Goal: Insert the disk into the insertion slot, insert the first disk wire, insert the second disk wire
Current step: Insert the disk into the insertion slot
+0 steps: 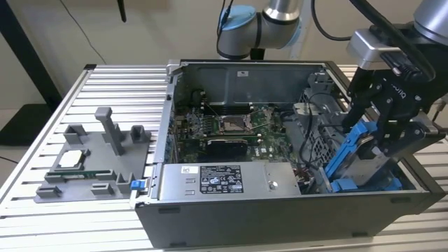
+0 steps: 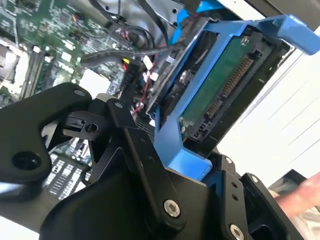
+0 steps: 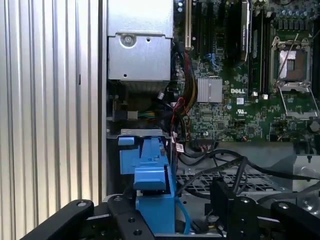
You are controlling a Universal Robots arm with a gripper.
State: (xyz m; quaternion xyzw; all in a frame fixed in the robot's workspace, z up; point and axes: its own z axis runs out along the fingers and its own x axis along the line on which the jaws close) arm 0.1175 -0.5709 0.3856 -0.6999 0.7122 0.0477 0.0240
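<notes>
My gripper is shut on the disk, a silver drive clipped in a blue carrier frame. The disk hangs tilted, with its lower end down in the insertion slot beside the perforated drive cage wall, at the case's corner on the exterior view's right. In the second wrist view the black fingers clamp the blue frame, and the disk's green board and connector face up. The first wrist view has the blue frame standing just beyond the gripper. Loose black wires lie beside the cage.
A silver box with a black-and-white sticker sits in the open case next to the motherboard. A grey fixture holding small parts rests on the slatted table at the exterior view's left. What looks like a hand is near the case.
</notes>
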